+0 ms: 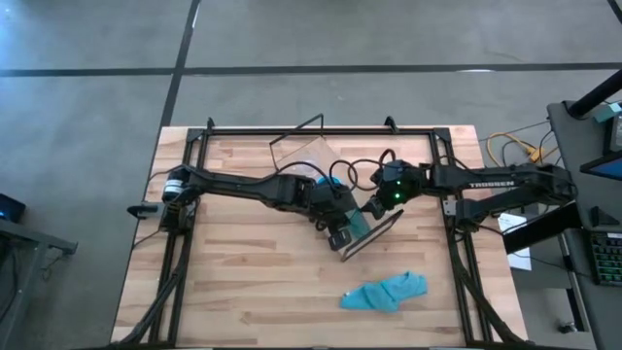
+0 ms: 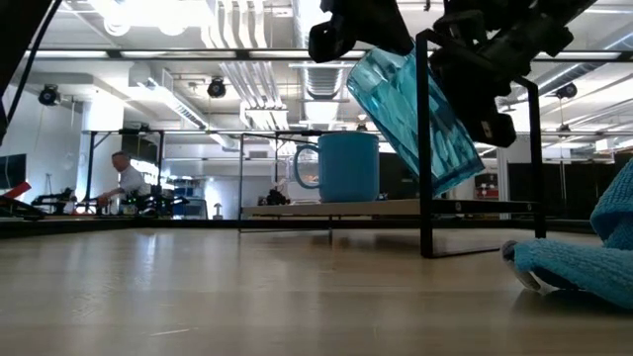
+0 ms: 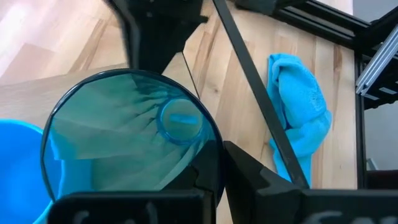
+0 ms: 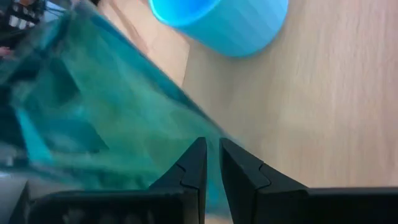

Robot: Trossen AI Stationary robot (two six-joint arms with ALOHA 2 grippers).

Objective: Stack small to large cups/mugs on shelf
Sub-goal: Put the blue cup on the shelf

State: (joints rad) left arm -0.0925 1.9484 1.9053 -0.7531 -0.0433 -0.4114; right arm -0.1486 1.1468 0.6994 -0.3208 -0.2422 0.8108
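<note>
Where the high view gives only a teal sliver wedged between two dark wrists at mid-table, the low view gives the whole tumbler (image 2: 420, 109): aloft, tilted, mouth up toward the left, base down toward the right, hanging over the near end of the shelf (image 2: 297, 210). Same low view alone shows the blue mug (image 2: 348, 166) upright on the shelf board, behind the tumbler, handle to the left. From the left wrist, a look straight down the tumbler's open mouth to its round base. From the right wrist, only its faceted wall, close and smeared, with the mug beyond.

Lower arc of the rim lost behind the left gripper (image 1: 340, 231). Blue cloth (image 2: 584, 262) cut off at the low view's right edge. Shelf outline hard to trace from above, under both arms.

Left arm stretched in across the table (image 1: 243, 272), jaws pinched together on the tumbler's rim. Right arm reaching in opposite, right gripper (image 1: 374, 206) against the tumbler's side; cannot tell whether gripping.
</note>
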